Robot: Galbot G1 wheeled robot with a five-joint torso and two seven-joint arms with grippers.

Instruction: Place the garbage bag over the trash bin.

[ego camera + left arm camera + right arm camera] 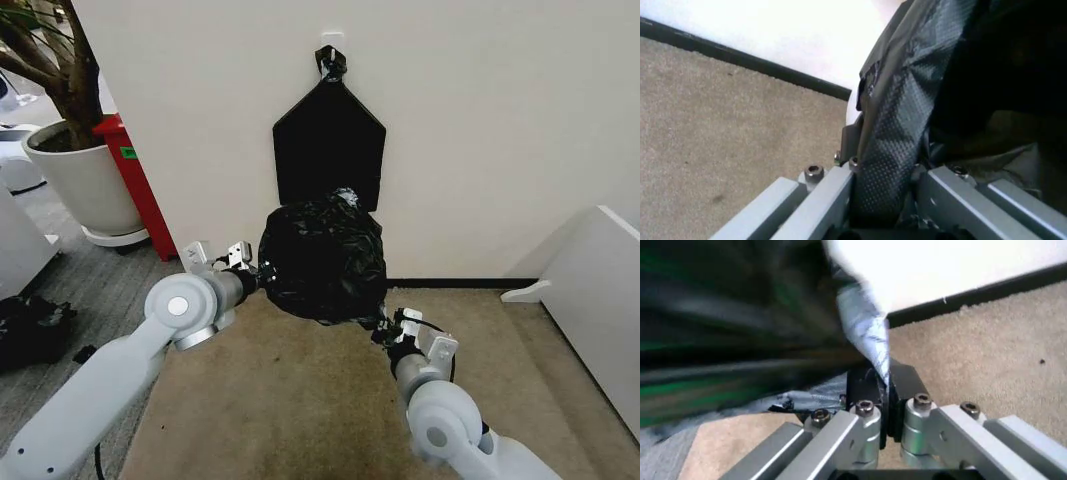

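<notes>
Head view: the garbage bag [323, 260] is spread open above the beige carpet [300, 400], just in front of the wall, between both arms. The left gripper [256, 270] is gripping its left side, the right gripper [385, 325] its lower right edge. A flat black bundle [329, 140] is hanging on the wall behind.

Left wrist view: the fingers [883, 170] are clamping on black film.

Right wrist view: blurry, but the fingers [870, 385] are seemingly pinching a fold of film.

I seem to be in an office corner: beige carpet [300, 400], plain white wall [480, 130], a big potted plant [75, 170] at upper left.
</notes>
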